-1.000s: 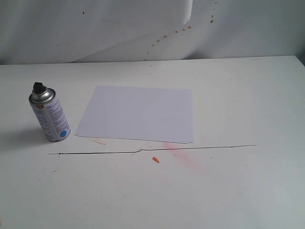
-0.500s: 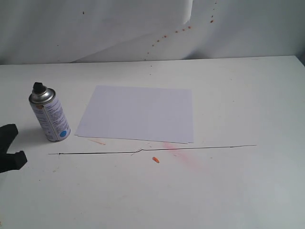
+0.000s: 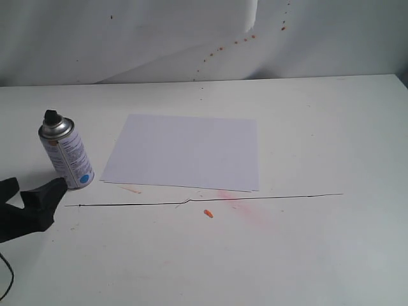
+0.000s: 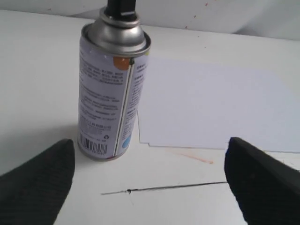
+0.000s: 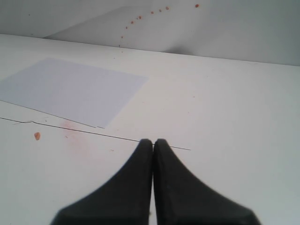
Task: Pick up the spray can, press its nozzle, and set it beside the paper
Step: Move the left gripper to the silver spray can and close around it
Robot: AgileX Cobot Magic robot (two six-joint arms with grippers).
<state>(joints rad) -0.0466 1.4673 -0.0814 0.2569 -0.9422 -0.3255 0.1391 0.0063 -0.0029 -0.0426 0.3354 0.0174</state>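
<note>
White desk (image 3: 319,268) carries one spray can (image 3: 66,156) with one black nozzle (image 3: 51,118), upright just beside one paper (image 3: 185,152). You are at the pick-up step: your left gripper (image 4: 150,159) is spread wide near the can, not touching. Next, bring it around the can's body. Your right gripper (image 5: 153,143) is pressed together.

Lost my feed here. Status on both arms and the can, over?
Left gripper open, just short of spray can, no contact. Right gripper shut, empty. Can upright, apart from paper. Approach unobstructed.
</note>
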